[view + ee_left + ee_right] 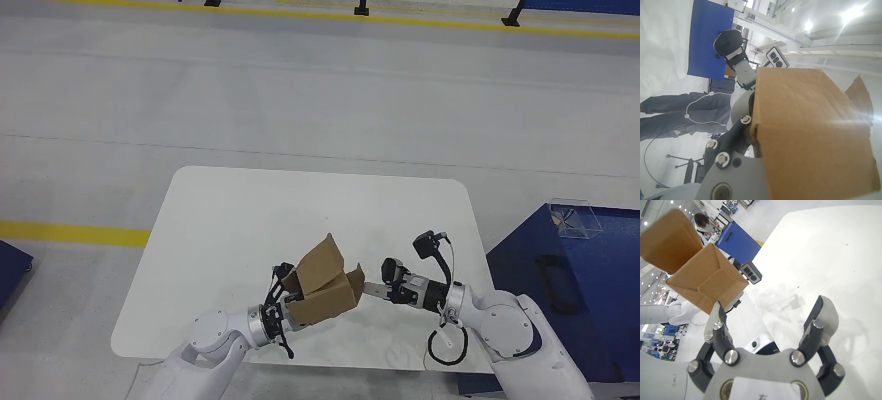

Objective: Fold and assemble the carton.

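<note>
Top view, table (250, 220): white with rounded corners, in the middle of the frame.
Top view, carton (322, 280): brown and tilted, at lower centre over the table's near edge. One flap stands up toward the upper frame.
Top view, left gripper (281, 290): at the carton's lower-left side, against the cardboard.
Top view, right gripper (372, 290): just right of the carton, with its tip at the carton's right edge.
Top view, cabinet (590, 290): blue, at the right edge, apart from the table.

Left wrist view, carton (810, 123): takes up the centre and right of the frame, one plain wall facing the camera. A flap juts out at the far right.
Left wrist view, finger (734, 130): a dark link rises from the lower left to the carton's left edge. The jaws are grasping the carton there, and the other finger is hidden by the cardboard.

Right wrist view, carton (702, 279): upper left, off the table (819, 247). A rounded tab lies on its face and a flap is open above it.
Right wrist view, right gripper (769, 304): jaws spread wide, holding nothing.
Right wrist view, fingers (721, 313): the left one in the frame meets the carton's lowest corner, but I cannot tell whether it presses. The right one hangs over bare table.
</note>
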